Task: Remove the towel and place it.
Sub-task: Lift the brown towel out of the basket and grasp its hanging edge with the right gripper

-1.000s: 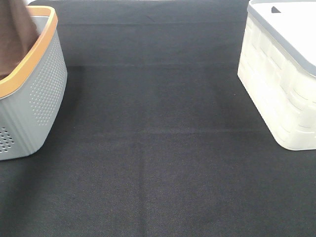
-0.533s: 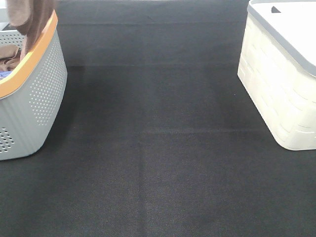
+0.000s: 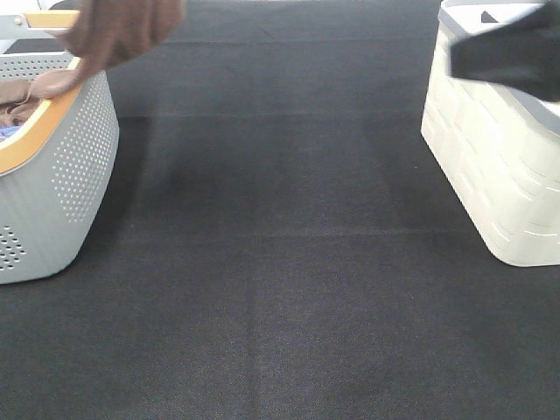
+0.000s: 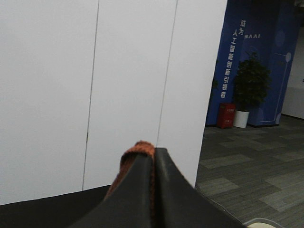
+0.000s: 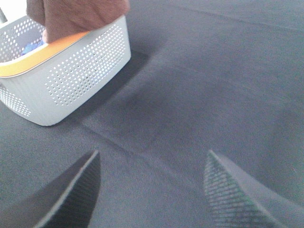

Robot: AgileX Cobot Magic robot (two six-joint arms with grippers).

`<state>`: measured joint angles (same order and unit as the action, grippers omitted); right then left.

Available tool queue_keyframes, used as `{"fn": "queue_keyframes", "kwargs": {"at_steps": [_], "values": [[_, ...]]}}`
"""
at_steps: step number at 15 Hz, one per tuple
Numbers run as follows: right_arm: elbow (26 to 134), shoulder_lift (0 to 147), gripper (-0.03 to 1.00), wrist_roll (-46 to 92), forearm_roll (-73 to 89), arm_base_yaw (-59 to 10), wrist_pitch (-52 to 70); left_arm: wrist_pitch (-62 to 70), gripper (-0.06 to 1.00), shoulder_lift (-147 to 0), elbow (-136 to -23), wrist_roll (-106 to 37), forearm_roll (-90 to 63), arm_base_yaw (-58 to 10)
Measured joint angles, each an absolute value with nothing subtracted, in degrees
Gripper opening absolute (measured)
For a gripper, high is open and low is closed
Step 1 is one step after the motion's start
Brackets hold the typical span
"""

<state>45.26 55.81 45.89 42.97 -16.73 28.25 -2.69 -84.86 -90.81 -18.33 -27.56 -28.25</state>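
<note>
Grey perforated basket (image 3: pixel 70 166), orange rim, left; white lidded box (image 3: pixel 499 175) right; black mat (image 3: pixel 280 289) between.

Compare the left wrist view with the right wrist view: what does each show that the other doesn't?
Only the left wrist view: the left gripper shut on an edge of the towel, with white wall panels and a potted plant behind. Only the right wrist view: the right gripper open above the black table, and the grey basket with its orange rim. Both: the towel, seen above the basket in the right wrist view.

Brown towel (image 5: pixel 78 14) above orange-rimmed basket (image 5: pixel 83 71).
</note>
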Motion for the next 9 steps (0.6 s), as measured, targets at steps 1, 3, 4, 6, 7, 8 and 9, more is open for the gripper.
{"fn": "queue_keyframes", "kwargs": {"at_steps": [1, 3, 4, 6, 7, 8, 9], "values": [[45.3, 55.8, 0.61, 45.9, 43.0, -16.7, 28.2, -2.7, 0.00, -84.9, -90.8, -18.3, -27.6, -28.2], [48.8, 61.0, 0.61, 46.2, 43.0, -20.4, 27.4, -2.7, 0.00, -85.0, -90.8, -18.3, -27.2, -30.7], [50.1, 63.0, 0.61, 46.4, 43.0, -22.5, 26.8, -2.7, 0.00, -85.4, -90.8, -18.3, -26.9, -31.7], [51.9, 66.1, 0.61, 46.9, 43.1, -27.4, 24.4, -2.8, 0.00, -87.4, -90.8, -18.3, -26.1, -34.4], [52.0, 66.9, 0.61, 47.2, 43.1, -29.0, 22.6, -2.8, 0.00, -88.4, -90.8, -18.3, -26.0, -35.4], [52.0, 67.6, 0.61, 47.3, 43.1, -29.9, 21.4, -3.2, 0.00, -89.0, -90.8, -18.3, -26.0, -36.4], [52.0, 68.2, 0.61, 47.3, 43.1, -30.0, 20.5, -3.9, 0.00, -89.5, -90.8, -18.3, -26.0, -37.5]]}}
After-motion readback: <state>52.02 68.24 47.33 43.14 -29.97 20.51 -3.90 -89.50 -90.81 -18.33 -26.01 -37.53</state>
